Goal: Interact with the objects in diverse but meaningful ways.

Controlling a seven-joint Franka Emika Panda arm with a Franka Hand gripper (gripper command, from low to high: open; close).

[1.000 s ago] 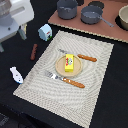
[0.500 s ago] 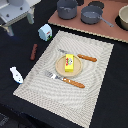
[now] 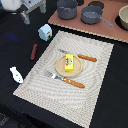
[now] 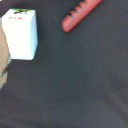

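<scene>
Yellow pack (image 3: 69, 63) sits on the round plate (image 3: 59, 67) mid-placemat (image 3: 95, 85), we spot the little box (image 3: 45, 31) and reddish stick (image 3: 34, 51) beside the mat on the dark tabletop (image 3: 15, 47), and our tool is open.

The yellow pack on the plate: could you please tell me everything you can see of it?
The yellow pack is a small rectangular block with red-and-white print on its top face. It lies flat at the middle of a round tan plate on the striped placemat, between a knife and a fork with orange handles. Nothing else touches it.
</scene>
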